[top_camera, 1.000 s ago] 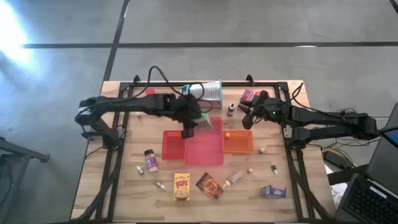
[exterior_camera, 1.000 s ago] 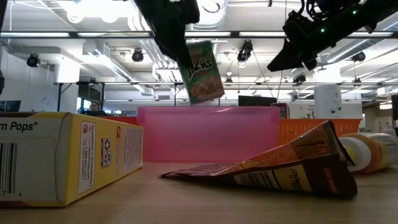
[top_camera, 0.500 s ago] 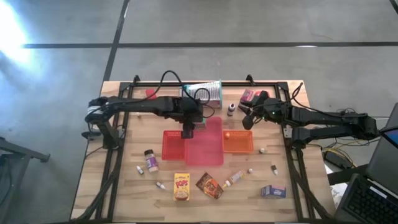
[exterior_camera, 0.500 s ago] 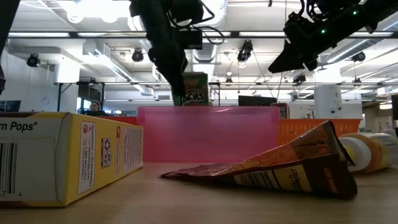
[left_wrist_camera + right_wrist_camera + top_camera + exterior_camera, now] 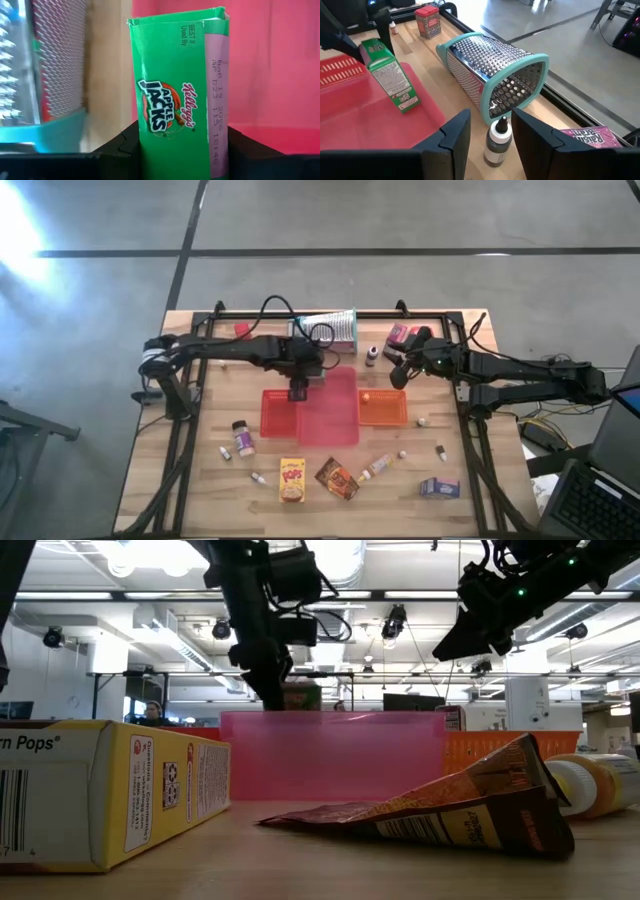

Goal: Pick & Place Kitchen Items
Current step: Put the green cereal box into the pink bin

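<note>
Left gripper (image 5: 175, 150), jaws closed narrowly on the upper part of a green Apple Jacks box (image 5: 177, 95), holds it upright over the pink tray (image 5: 330, 408), near that tray's far edge. The box is tall and green, with a pink side panel printed with a date code. Right gripper (image 5: 490, 132), jaws part open and holding nothing, hovers over a small grey bottle (image 5: 497, 142) beside the cheese grater (image 5: 495, 70). The right wrist view alone shows the box's base in the tray; the low view (image 5: 300, 695) hides it behind the tray wall.
</note>
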{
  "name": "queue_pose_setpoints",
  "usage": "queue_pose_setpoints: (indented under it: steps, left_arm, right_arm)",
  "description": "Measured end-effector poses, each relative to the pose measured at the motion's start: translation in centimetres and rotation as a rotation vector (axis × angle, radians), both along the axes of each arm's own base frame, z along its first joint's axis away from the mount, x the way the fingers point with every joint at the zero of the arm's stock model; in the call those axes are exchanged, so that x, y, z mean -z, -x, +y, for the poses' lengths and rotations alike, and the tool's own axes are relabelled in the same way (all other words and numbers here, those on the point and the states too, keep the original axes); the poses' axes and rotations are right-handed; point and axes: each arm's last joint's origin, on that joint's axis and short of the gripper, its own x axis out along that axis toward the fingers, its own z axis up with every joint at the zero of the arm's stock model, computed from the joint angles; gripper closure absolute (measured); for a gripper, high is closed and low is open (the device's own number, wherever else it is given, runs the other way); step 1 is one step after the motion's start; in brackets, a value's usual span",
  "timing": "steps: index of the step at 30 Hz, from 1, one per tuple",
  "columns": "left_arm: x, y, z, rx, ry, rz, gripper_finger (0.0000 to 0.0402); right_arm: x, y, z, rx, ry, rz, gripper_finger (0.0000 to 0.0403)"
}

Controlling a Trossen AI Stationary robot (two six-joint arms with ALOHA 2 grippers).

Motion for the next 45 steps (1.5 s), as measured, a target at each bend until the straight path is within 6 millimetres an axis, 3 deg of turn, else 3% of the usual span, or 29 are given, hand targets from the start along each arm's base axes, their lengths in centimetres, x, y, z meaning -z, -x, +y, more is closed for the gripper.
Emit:
queue_pose_setpoints:
  steps: [19,25,36,39,45]
  left_arm:
    - [0.4,-0.2,0.3,0.001,0.056,-0.046,0.0240]
    - [0.4,-0.1,0.2,0.000,0.057,-0.043,0.0219]
    - [0.4,-0.1,0.2,-0.004,0.058,-0.041,0.0177]
    - [-0.2,0.0,0.2,-0.004,0.061,-0.019,0.0177]
    - [-3.2,0.2,0.3,-0.036,0.047,0.027,0.0177]
  right_arm:
    - [0.0,0.0,0.0,-0.001,0.001,0.000,0.0306]
    - [0.0,0.0,0.0,-0.002,0.002,0.000,0.0314]
    - [0.0,0.0,0.0,-0.002,0.003,0.000,0.0286]
    - [0.0,0.0,0.0,-0.001,0.003,0.000,0.0276]
    - [0.0,0.0,0.0,-0.002,0.003,0.001,0.0262]
